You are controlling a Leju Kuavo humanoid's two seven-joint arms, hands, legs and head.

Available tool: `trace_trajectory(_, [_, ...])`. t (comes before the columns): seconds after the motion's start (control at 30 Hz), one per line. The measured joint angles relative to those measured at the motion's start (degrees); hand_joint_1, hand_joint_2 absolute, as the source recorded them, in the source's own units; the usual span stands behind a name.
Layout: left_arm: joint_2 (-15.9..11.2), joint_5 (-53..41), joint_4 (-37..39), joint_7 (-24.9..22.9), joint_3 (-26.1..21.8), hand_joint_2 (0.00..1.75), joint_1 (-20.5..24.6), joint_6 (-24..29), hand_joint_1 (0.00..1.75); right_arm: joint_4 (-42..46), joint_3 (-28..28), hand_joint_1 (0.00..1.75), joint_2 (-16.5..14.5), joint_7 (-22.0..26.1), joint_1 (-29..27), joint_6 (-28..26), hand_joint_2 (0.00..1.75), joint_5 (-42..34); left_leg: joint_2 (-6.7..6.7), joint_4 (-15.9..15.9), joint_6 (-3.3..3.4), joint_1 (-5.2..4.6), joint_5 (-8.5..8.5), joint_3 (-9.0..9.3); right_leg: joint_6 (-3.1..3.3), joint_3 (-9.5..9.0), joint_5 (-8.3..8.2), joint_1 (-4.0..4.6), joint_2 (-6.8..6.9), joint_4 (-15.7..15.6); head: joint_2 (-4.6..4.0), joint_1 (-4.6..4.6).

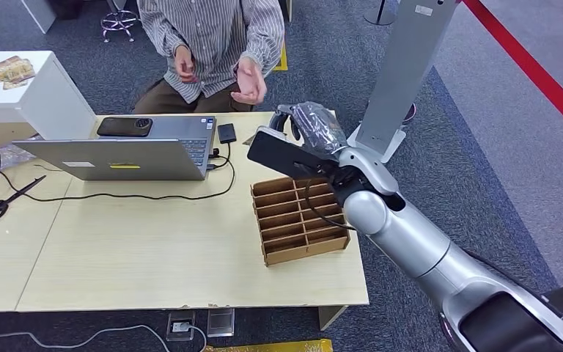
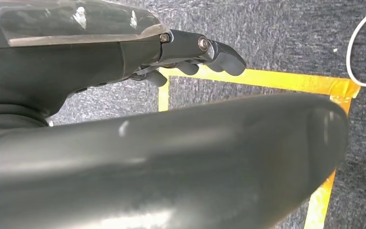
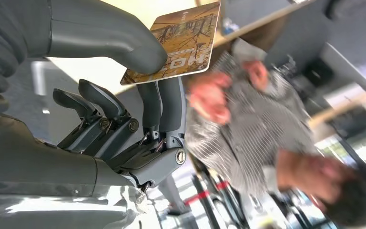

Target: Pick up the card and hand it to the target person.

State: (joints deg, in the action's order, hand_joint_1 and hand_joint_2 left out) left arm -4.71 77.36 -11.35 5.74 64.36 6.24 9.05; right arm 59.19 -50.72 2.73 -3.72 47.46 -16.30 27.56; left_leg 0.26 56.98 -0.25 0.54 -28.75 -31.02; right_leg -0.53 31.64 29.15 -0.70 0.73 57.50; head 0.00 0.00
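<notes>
The card [image 3: 176, 45] is brown and gold, printed with bare branches and pale lettering, pinched between the thumb and fingers of the right robot hand [image 1: 304, 132], raised over the table's [image 1: 154, 249] far edge toward the person [image 1: 216, 44] at 12 o'clock. In the head view the card is hidden behind that hand. The left robot hand [image 2: 186, 52] hangs over carpet, fingers curled, holding nothing. A wooden divider tray [image 1: 299, 218] sits below the right arm, a laptop [image 1: 117, 150] at 11 o'clock

Office: grey carpet [image 1: 484, 147], wooden desk [image 1: 154, 249], laptop [image 1: 117, 154], seated person [image 1: 212, 44].
</notes>
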Motion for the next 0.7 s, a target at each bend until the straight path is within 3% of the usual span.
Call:
trace_trajectory(0.17, [0.09, 0.04, 0.01, -0.35, 0.05, 0.00, -0.01, 0.01, 0.00, -2.12, 0.45, 1.75, -1.07, 1.48, -0.04, -2.62, 1.75, -0.27, 0.02, 0.02, 0.00, 0.00, -0.01, -0.03, 0.00, 0.03, 0.01, 0.00, -0.01, 0.03, 0.00, 0.00])
trace_trajectory(0.5, [-1.18, -2.44, 0.00, 0.39, 1.94, 0.00, 0.31, -0.90, 0.00, 6.71, 0.77, 1.75, 4.50, -2.65, -2.48, -2.78, 1.75, -1.67, -0.18, 0.08, 0.01, 0.02, -0.01, -0.11, -0.02, 0.03, 0.05, 0.02, 0.18, 0.03, 0.00, 0.00])
trace_trajectory(0.7, [-1.36, -2.53, -0.01, 0.35, 2.03, 0.00, 0.85, -1.14, 0.00, 7.13, 0.78, 1.75, 4.87, -3.34, -3.40, -2.42, 1.75, -1.18, -0.20, 0.10, 0.01, 0.02, -0.01, -0.15, -0.01, 0.06, 0.05, 0.02, 0.22, 0.06, 0.00, 0.00])
